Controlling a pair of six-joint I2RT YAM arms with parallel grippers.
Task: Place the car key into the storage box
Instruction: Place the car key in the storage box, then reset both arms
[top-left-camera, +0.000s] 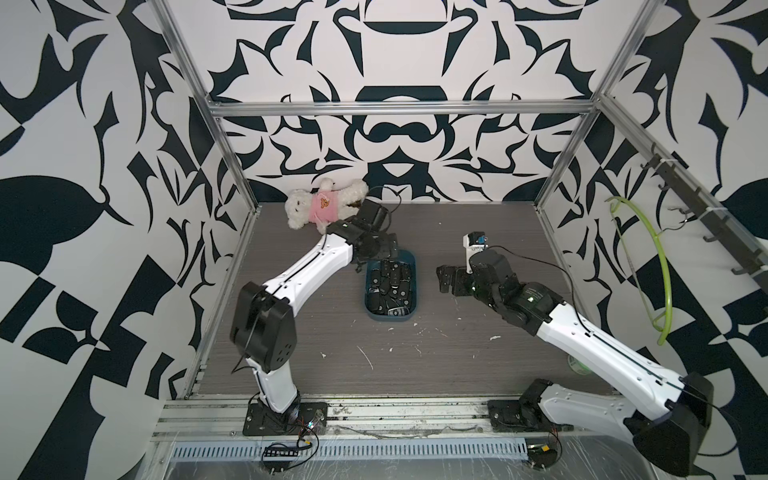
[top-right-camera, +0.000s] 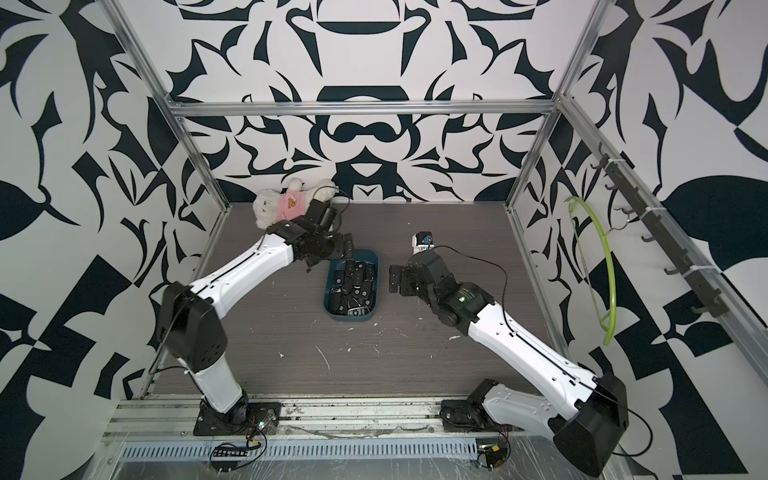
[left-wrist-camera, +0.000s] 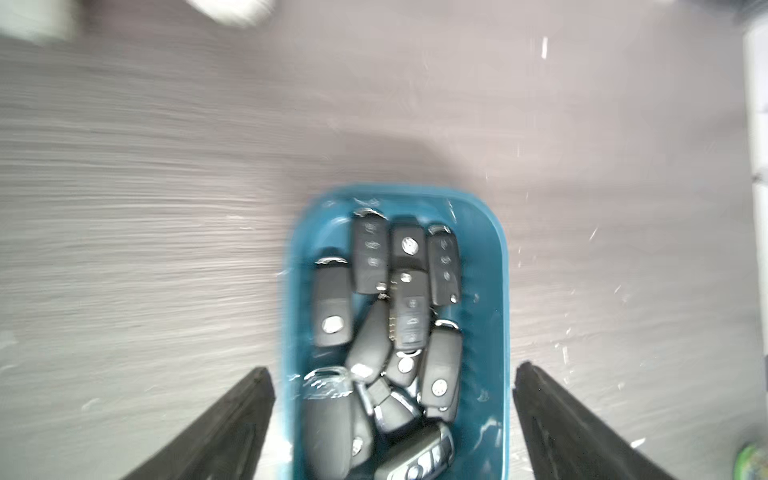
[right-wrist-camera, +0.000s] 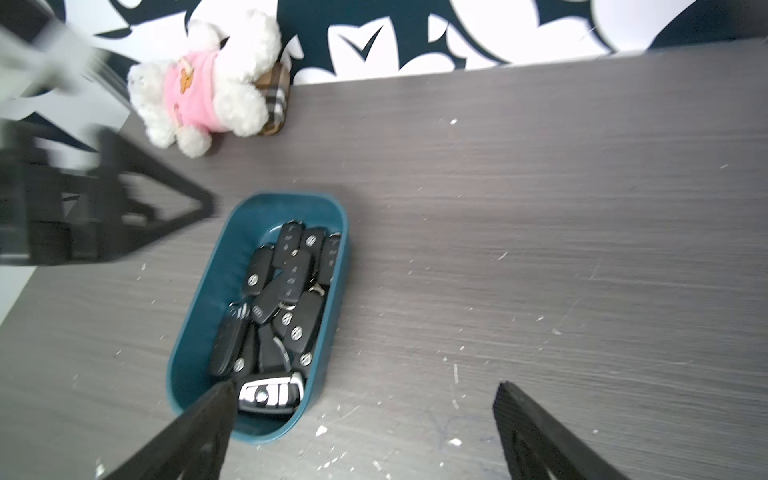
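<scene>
Above storage box (left-wrist-camera: 494, 270) far end, my left gripper (left-wrist-camera: 395, 368) wide, empty; car keys (left-wrist-camera: 409, 316) piled inside; right gripper (right-wrist-camera: 365, 384) wide beside box.

You have one storage box (right-wrist-camera: 199, 324) on the tabletop (top-left-camera: 457, 332), and it holds at least ten car keys (left-wrist-camera: 409, 316), piled too closely for an exact count, with one silver-faced key (right-wrist-camera: 268, 394) among them. At the far left corner you have one plush bear (top-left-camera: 320, 205) and one small plaid item (right-wrist-camera: 276, 99) touching it. One green hanger (top-left-camera: 670, 266) hangs on the right wall
</scene>
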